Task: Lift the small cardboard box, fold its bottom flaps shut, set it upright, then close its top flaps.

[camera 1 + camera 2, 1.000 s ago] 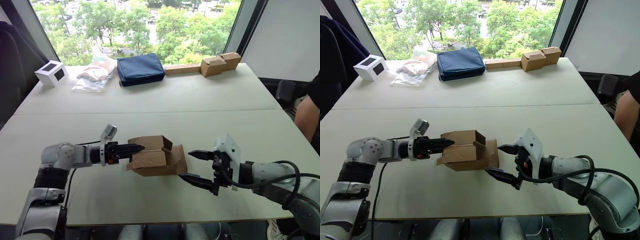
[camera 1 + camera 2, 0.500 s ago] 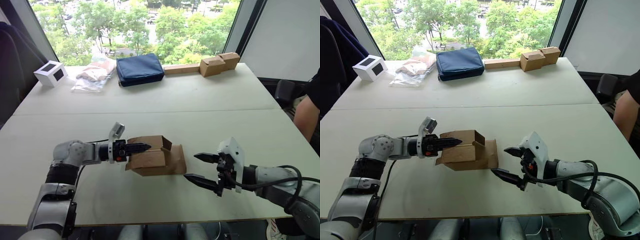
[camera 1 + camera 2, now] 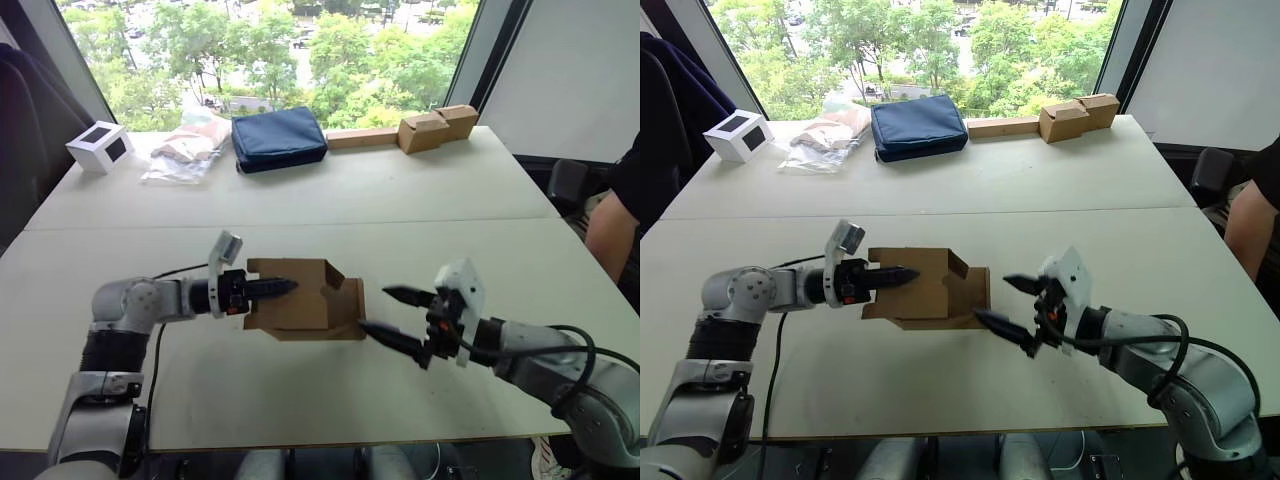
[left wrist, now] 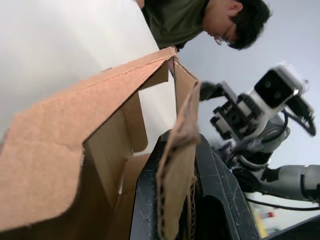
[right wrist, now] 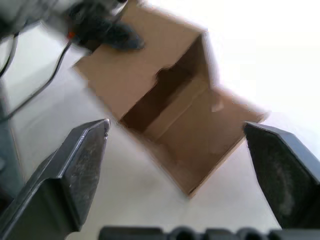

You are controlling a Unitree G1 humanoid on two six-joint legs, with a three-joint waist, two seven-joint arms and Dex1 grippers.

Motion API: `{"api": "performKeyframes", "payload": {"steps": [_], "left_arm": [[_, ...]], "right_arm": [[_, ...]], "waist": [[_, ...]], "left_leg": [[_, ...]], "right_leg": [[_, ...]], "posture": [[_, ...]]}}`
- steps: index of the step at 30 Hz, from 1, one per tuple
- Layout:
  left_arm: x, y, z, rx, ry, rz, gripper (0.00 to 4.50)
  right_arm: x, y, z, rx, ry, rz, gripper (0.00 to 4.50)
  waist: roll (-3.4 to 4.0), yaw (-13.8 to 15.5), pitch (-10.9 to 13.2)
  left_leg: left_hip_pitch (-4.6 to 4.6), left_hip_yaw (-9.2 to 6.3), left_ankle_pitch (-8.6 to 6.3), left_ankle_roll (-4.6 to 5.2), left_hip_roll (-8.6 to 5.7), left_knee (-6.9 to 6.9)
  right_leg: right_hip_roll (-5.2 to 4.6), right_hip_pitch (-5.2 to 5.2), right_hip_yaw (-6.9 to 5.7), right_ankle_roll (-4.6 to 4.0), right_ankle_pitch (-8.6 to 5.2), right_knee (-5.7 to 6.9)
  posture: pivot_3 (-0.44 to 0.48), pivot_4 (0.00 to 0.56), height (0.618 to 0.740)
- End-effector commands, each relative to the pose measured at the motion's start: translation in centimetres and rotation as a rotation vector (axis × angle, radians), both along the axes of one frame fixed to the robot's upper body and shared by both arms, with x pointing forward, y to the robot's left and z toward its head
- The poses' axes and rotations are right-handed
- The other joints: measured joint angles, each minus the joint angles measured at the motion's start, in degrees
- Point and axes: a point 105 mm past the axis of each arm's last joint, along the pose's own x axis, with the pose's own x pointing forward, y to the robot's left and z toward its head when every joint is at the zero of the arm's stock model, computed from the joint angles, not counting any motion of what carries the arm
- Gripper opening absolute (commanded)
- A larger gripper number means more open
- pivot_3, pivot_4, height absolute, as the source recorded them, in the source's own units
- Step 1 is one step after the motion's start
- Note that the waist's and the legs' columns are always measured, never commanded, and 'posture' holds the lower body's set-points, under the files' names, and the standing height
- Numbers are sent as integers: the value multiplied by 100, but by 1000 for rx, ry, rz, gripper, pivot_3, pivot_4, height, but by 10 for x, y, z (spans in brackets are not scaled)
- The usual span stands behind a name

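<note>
The small cardboard box (image 3: 305,305) lies on its side at the middle of the white table (image 3: 330,200), its open end and spread flaps turned to the right. My left gripper (image 3: 272,288) reaches in from the left and is shut on the box's upper wall; the left wrist view shows the fingers (image 4: 150,200) clamping the corrugated edge (image 4: 175,165). My right gripper (image 3: 375,308) stands open just right of the box, one fingertip close to the low flap. The right wrist view looks between its fingers (image 5: 80,170) into the box's open end (image 5: 165,100). Whether the box rests on the table I cannot tell.
Along the far edge stand a white cube box (image 3: 100,147), a plastic bag (image 3: 185,150), a navy pouch (image 3: 279,139) and paler tan boxes (image 3: 437,128) with a long strip. A person (image 3: 615,220) sits at the right edge. Bare tabletop surrounds the box.
My left gripper has closed on the box's upper wall, and the box has shifted and levelled a little. My right gripper has moved a little toward the far edge, still beside the box's open end.
</note>
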Motion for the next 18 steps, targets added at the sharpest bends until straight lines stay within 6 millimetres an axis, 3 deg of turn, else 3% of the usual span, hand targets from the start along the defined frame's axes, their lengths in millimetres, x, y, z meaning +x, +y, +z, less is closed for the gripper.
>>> {"api": "performKeyframes", "payload": {"steps": [1, 6, 10, 14, 18], "left_arm": [[11, 3, 58, -34, -238, 1, 0], [9, 7, 104, -29, -435, -23, 0], [13, 13, 121, 4, -523, -19, 0], [16, 18, 133, 27, -584, -18, 0], [16, 19, 136, 36, -605, -29, 0]], "right_arm": [[0, 4, 41, 177, -81, 32, 3767], [26, 2, 81, 319, -187, -45, 1868], [48, 10, 106, 383, -239, -66, 247], [65, 19, 116, 376, -273, -89, 104], [67, 31, 113, 336, -290, -64, 104]], "waist": [[-2, 32, 2], [-7, -36, 6], [-4, -119, 6], [-4, -145, 6], [-4, -145, 6]], "left_leg": [[-1, -1, 0, 0, -1, -1], [-3, 1, -1, 1, -10, 0], [-2, 5, 2, -2, -4, -2], [0, 10, 3, -2, -3, -4], [-7, 18, 3, -1, -8, -2]], "right_leg": [[-1, 1, 0, 0, 0, 0], [-5, 1, 4, 1, 0, -1], [6, -8, 3, 1, 1, 7], [22, -22, 3, 1, 0, 33], [20, -40, 9, 0, -1, 73]], "posture": [[0, 150, 740], [0, 150, 740], [0, 150, 740], [0, 150, 740], [0, 150, 740]]}}
